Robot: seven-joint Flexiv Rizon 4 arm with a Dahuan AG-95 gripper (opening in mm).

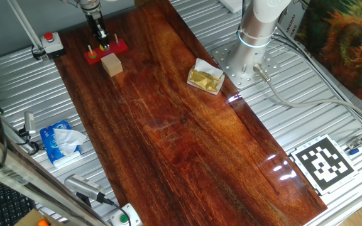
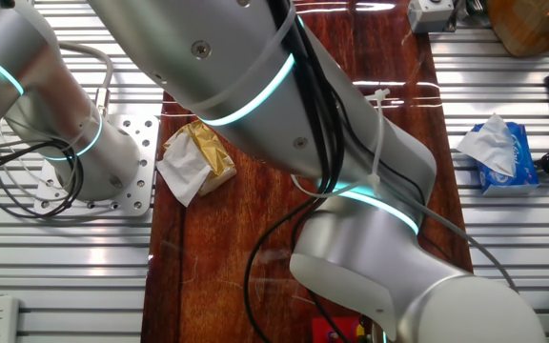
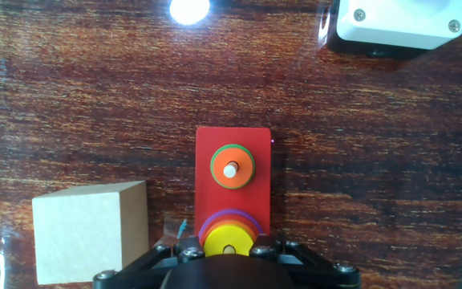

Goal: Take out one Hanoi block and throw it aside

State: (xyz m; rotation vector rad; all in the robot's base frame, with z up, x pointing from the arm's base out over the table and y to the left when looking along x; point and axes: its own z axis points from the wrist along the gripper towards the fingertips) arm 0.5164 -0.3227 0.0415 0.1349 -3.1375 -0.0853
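Dark reddish wood table [image 1: 168, 119] spans a ribbed metal bench.

Fixed view, L to R: tissue pack [image 1: 61, 142] on bench, off the table's L edge. Red base [image 1: 106, 50] w/ pegs at far end of table; gripper [image 1: 102, 39] directly over it. Tan cube [image 1: 112, 64] just beside base, on its near side. Crumpled gold wrapper [image 1: 206, 78] near R edge, well apart from base.

Hand view, L to R: cube at lower L, beside base [image 3: 233, 172]. Orange disc [image 3: 233, 167] sits on end peg. Hanoi block [image 3: 228, 240] (yellow) tops the stack on the middle peg, partly hidden under gripper body. Gripper opening: cannot tell, fingertips not visible.
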